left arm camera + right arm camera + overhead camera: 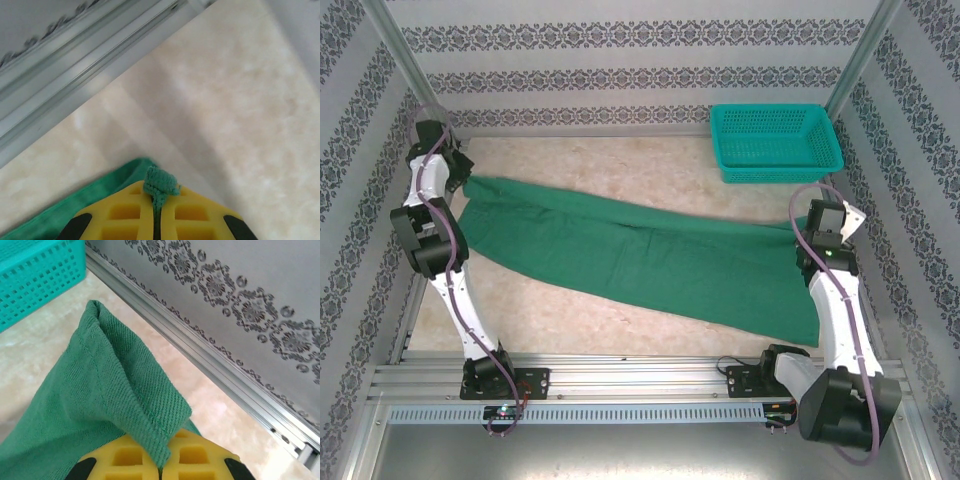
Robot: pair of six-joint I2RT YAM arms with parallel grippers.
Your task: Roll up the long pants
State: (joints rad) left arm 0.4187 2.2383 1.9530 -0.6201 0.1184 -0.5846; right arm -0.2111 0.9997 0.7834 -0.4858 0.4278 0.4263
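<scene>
Between our left fingers (125, 215) and our right fingers (195, 455), on the pale counter (620, 165), the long pants (640, 255) lie stretched out flat. They slant from the far end at the left fingers to the nearer end at the right fingers. Beyond the right fingers, apart from the cloth, we see a teal mesh basket (775, 140). The left fingers are clenched on a small bunched knot of the pants' edge. The right fingers pinch a folded hem corner that rises above them.
</scene>
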